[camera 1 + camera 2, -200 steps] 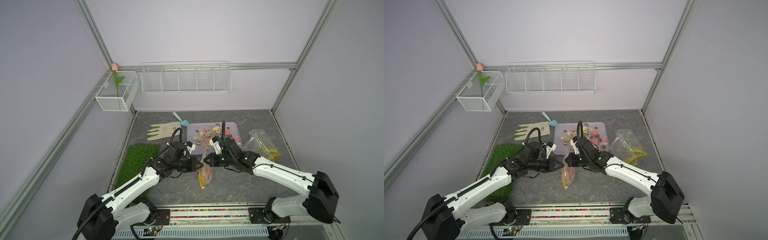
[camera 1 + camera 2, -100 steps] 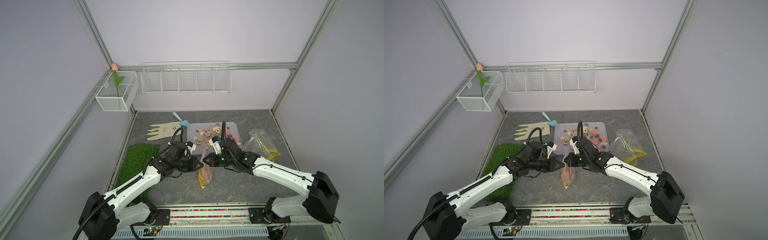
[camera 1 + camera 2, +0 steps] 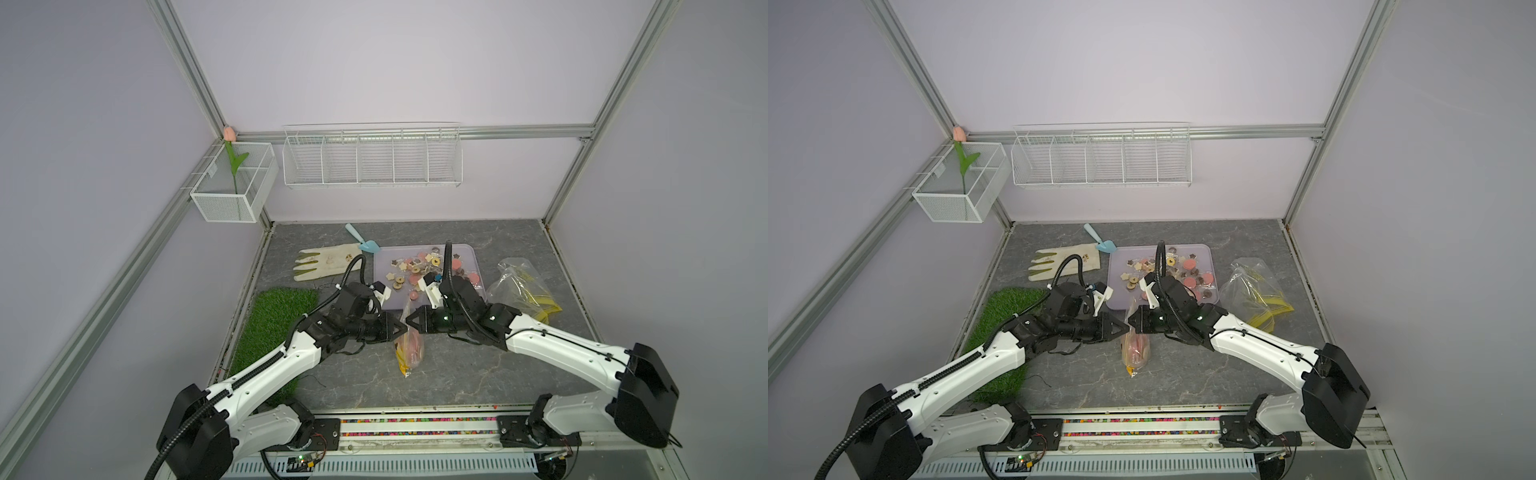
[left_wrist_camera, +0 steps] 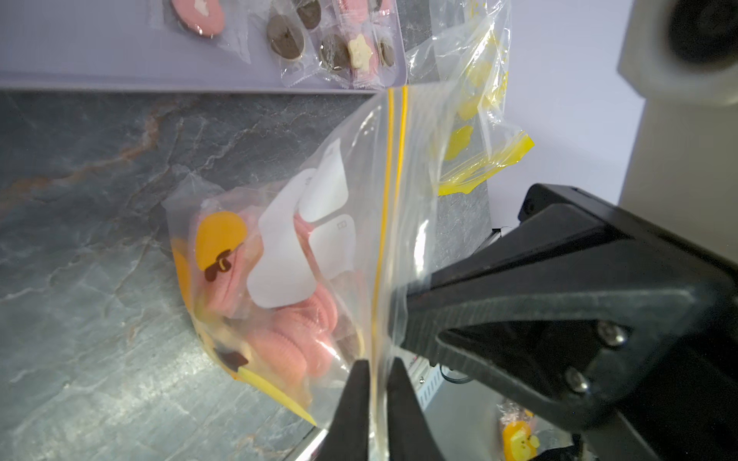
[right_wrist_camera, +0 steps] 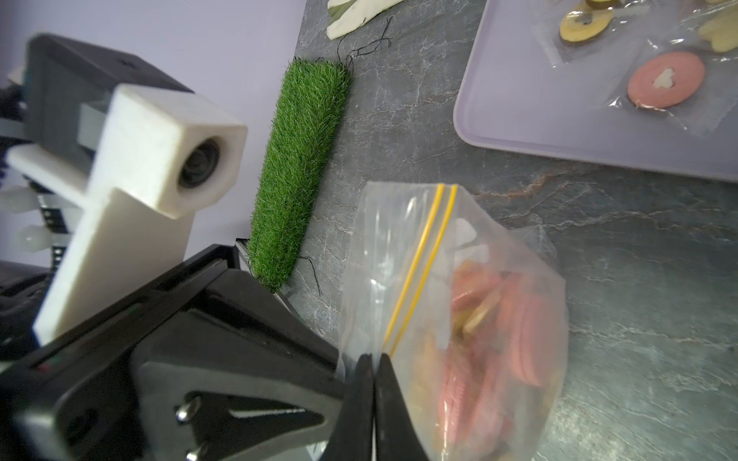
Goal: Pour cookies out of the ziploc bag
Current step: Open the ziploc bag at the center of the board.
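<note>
Left hand [image 3: 403, 330] pinches one lip of clear yellow-zip plastic bag [image 3: 409, 349] | right hand [image 3: 408, 322] pinches opposite lip, likely to part the seal | pink round toy cookies [image 4: 295, 339] inside, near lavender plastic tray [image 4: 80, 48]

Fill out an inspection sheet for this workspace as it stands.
Surface: grey marbled table; no spills seen.
Job's things: ziploc bag held upright, pink cookies inside; wrapped cookies also lie on the lilac tray.
Clutter: glove, blue scoop, grass mat, crumpled clear bags.
End effectors: left end effector and right end effector, both shut on the bag's top edge, facing each other.
Cables: black hoses arch over each wrist, the right one above the tray.
Surroundings: wire rack and mesh basket with a tulip on the walls.
</note>
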